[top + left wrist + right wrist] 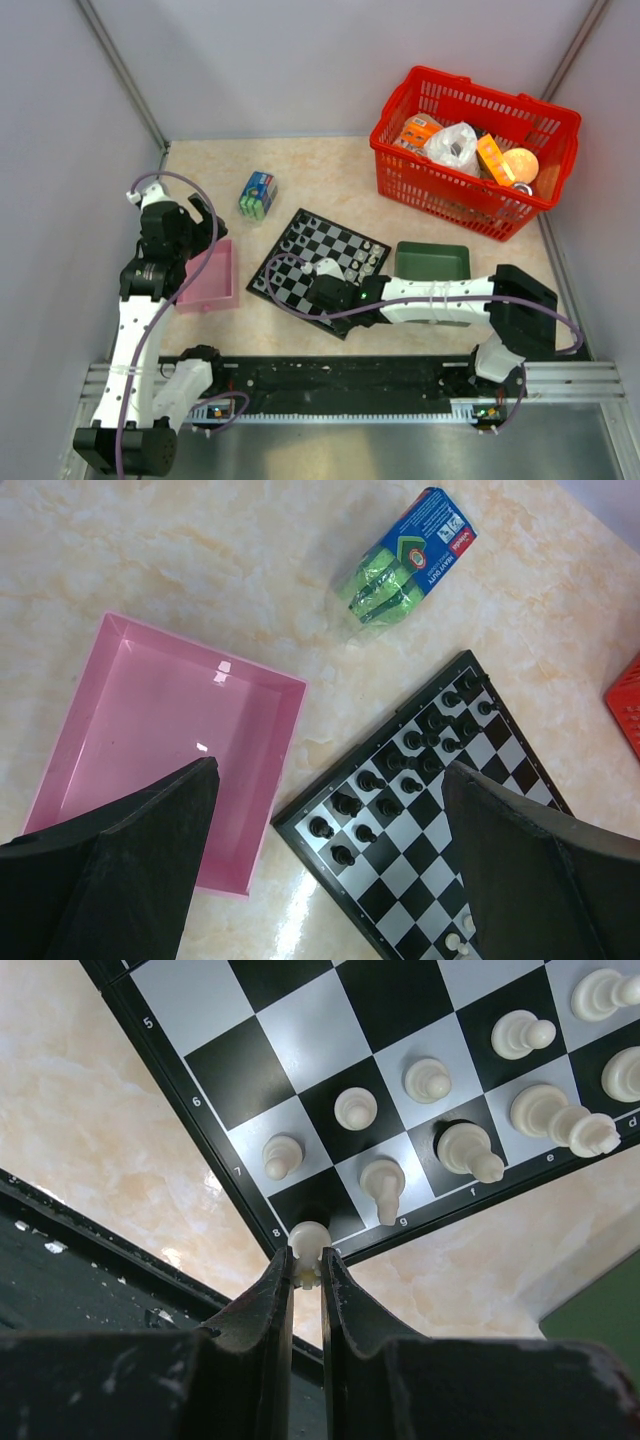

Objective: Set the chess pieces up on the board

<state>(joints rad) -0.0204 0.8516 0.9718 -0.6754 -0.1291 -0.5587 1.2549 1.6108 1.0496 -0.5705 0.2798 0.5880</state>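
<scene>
Right gripper (pixel 307 1260): clamps 1 pale piece (pixel 309 1236) between nearly closed fingers, over the corner square of the board (pixel 225 1060) beside the rank mark 8 (contact between piece and square not discernible)

Other pale pieces (pixel 430 1078): stand in 2 rows along that same edge

Dark pieces (pixel 400 760): occupy 2 rows along the opposite edge

Left gripper (pixel 330 768): hovers spread wide, holding nothing, above the back edge of the pink tray (pixel 160 710)

Board: lies flat on the table (pixel 330 170), turned at an angle, between the pink tray and the green tray (pixel 432 260)
</scene>
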